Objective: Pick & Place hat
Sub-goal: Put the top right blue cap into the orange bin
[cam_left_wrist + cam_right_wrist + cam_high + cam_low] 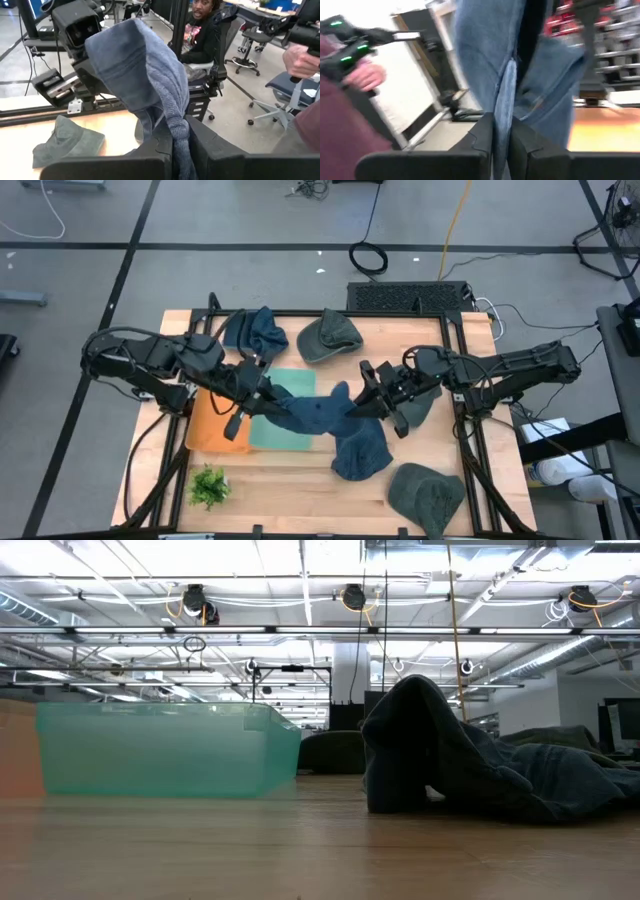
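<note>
hat: blue knit hat (318,416) stretched between both grippers above the table's middle, another blue hat lying on the wood at the front; in the low view that other hat rises as a dark hump right of the bins
left gripper: left gripper (266,392) over the teal bin, fingers pressed together on a fold of the blue knit hat (150,80)
right gripper: right gripper (366,402) just right of centre, fingers pinched on the other end of the blue knit hat (505,65)
teal bin: teal bin (285,435) partly under the hat, beside the orange bin (208,430)
other hats: third blue hat (254,332) and green cap (329,336) at the table's back; another green cap (425,496) at the front right corner
plant: green plant sprig (208,486) at front left
table: wooden table (290,480)
room: seated person (202,30) beyond the table; a hand (367,75) holding a device at the edge
</note>
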